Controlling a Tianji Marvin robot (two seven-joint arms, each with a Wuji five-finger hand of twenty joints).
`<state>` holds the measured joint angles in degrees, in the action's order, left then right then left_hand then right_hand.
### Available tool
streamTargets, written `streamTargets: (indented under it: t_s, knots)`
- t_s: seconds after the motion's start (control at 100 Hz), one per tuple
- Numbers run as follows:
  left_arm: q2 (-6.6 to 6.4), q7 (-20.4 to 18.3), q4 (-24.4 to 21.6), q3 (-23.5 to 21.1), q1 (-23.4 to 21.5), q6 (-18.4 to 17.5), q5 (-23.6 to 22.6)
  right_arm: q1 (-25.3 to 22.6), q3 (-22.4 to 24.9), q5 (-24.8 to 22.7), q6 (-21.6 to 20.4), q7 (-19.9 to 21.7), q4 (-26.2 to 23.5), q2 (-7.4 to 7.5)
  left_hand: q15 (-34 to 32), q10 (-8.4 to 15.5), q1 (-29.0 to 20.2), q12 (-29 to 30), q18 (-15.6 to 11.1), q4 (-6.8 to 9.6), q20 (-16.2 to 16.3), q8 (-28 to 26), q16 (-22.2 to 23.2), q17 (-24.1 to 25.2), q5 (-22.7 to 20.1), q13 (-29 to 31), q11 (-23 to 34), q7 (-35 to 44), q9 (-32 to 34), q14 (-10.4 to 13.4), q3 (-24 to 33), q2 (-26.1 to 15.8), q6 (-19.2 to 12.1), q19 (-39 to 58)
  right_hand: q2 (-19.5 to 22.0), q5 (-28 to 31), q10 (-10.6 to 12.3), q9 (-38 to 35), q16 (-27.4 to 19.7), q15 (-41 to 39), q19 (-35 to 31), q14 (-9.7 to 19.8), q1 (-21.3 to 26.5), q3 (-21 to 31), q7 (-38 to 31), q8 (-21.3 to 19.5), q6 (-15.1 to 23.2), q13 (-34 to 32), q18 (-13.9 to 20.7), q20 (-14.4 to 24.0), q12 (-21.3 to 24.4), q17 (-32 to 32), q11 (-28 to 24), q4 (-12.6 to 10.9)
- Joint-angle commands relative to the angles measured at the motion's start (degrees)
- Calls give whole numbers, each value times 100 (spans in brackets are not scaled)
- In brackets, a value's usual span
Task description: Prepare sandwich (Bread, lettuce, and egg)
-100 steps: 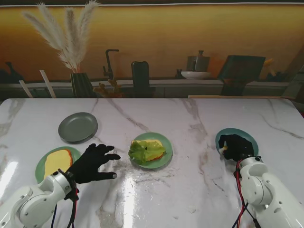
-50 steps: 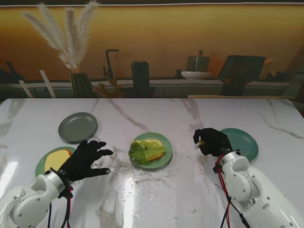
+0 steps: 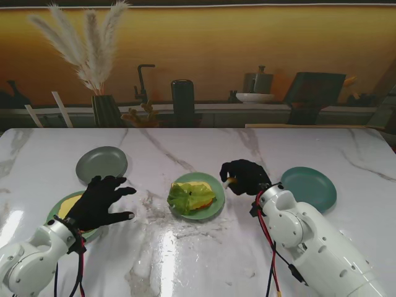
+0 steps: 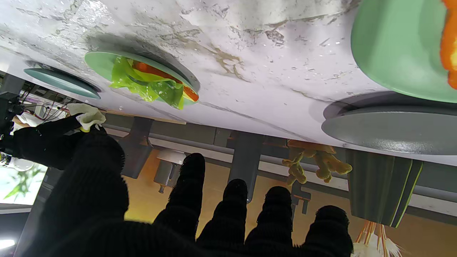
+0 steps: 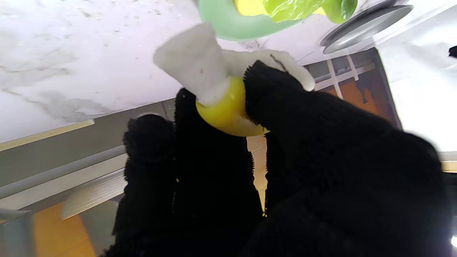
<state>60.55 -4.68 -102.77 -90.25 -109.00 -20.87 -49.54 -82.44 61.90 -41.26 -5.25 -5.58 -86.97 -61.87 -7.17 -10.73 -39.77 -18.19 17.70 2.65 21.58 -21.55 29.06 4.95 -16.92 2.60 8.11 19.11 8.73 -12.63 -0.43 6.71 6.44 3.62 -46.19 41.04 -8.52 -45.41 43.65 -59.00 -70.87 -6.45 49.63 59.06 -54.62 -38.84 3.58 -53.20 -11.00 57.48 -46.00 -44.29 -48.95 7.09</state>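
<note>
While the right hand (image 3: 244,176) pinches the egg (image 5: 217,89) by its yolk, the floppy white edge hanging free, it looks soft, light, slippery; support under the yolk. Left hand (image 3: 99,201) spread, grasping nothing.

You've got a white marble table (image 3: 204,247); four plates sit on it: grey plate (image 3: 101,164), teal plate (image 3: 313,187), centre green plate (image 3: 213,208), left green plate (image 3: 55,215).

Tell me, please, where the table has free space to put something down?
Bare marble lies between the middle plate and the teal plate, though the right hand with the egg hangs there. The far strip is free. The left is crowded: grey plate, bread plate, left hand.
</note>
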Motion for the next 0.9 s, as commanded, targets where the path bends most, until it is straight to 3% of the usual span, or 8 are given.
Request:
streamTargets:
  t_s: [0.0,0.43,0.89]
  knots:
    - [19,38,1,-41,-31,64,-9,185,-142,9,-86,36,90,-174,-65,-19,-69,-2,55,-12,72,-35,27,30,-18,-47,31,13,29,122,11,-57,-40,-18,-53,112,258,154,117,-93,15,356,337,485,-172,-53,173,-59,183,113,-11,40,-277,-336]
    - [24,95,36,-99,-41,91,-64,1082,-902,312,-177,83,890,-266,-59,-14,-72,10,55,-12,62,-35,13,27,-23,-50,59,2,35,127,13,-57,-40,-32,6,62,397,208,18,155,111,335,330,429,-223,-60,296,21,192,58,125,209,-251,-323]
    - [24,58,30,-111,-58,149,-40,1749,-1783,918,-217,-7,1646,-506,-43,-14,-79,18,52,-12,43,-36,8,25,-24,-57,82,-4,46,128,12,-57,-42,-49,111,-46,495,297,-90,333,173,353,336,298,-253,-23,338,137,202,-13,233,426,-241,-298]
